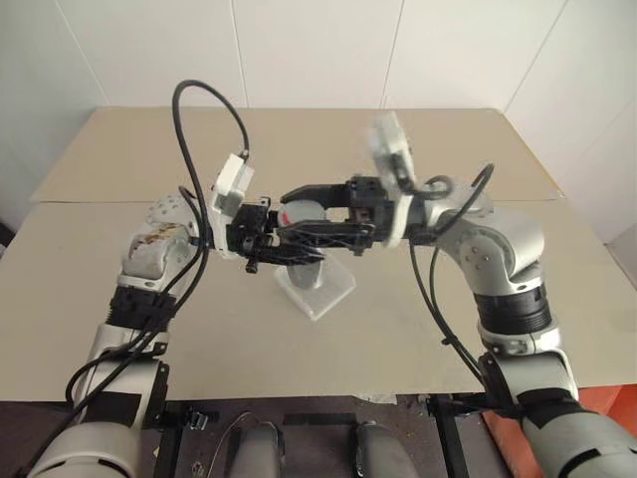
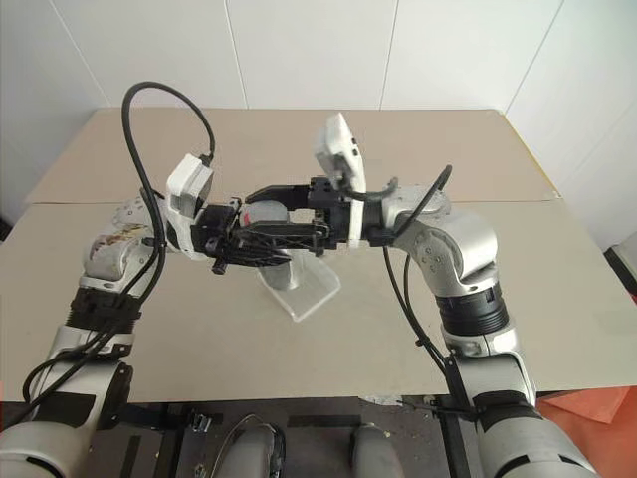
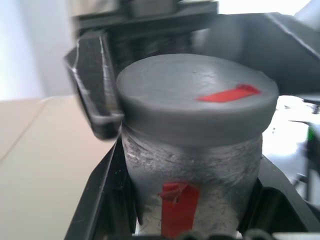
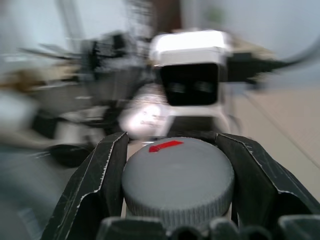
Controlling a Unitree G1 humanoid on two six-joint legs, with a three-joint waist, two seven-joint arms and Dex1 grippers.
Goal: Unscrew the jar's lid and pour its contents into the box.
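Observation:
I hold the jar, a silvery cylinder with a red label strip, in the air between both grippers. My left gripper is shut on the jar's body. Its black fingers press on both sides of the wall. The grey lid, with a red mark on top, sits on the jar. My right gripper is shut on the lid, its fingers against the ribbed rim. The clear box rests on the table just below the jar. The contents are hidden inside the jar.
The beige table stretches out to both sides of the box, with a seam across its middle and white walls behind. Black cables loop up from both wrists.

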